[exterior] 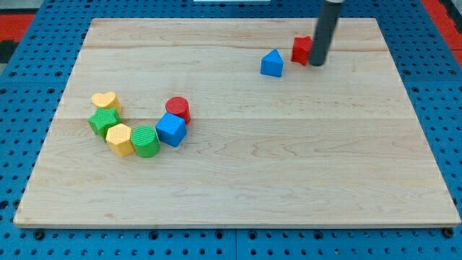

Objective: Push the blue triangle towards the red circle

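The blue triangle (272, 63) lies on the wooden board (238, 159) at the view's upper right. The red circle (177, 110) stands left of centre, touching a blue cube (171, 130). My tip (317, 63) rests on the board just right of a red star, close against it. The rod stands in front of the red star (300, 50) and hides the star's right part.
A curved row of blocks sits at the view's left: a yellow heart (105, 100), a green star (103, 120), a yellow hexagon (119, 139) and a green cylinder (145, 141), ending at the blue cube. Blue pegboard surrounds the board.
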You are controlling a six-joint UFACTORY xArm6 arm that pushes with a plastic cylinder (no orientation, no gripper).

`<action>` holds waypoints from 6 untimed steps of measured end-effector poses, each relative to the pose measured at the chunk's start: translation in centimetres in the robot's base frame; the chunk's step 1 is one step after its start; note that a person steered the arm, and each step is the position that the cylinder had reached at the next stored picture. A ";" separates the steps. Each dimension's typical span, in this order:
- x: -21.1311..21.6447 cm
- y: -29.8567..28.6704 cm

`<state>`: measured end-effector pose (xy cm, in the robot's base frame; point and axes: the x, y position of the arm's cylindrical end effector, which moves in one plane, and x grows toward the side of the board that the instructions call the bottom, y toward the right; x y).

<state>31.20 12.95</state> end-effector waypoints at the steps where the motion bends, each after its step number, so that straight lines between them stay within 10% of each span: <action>1: 0.0 -4.6; 6: 2.0 -12.0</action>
<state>33.17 0.95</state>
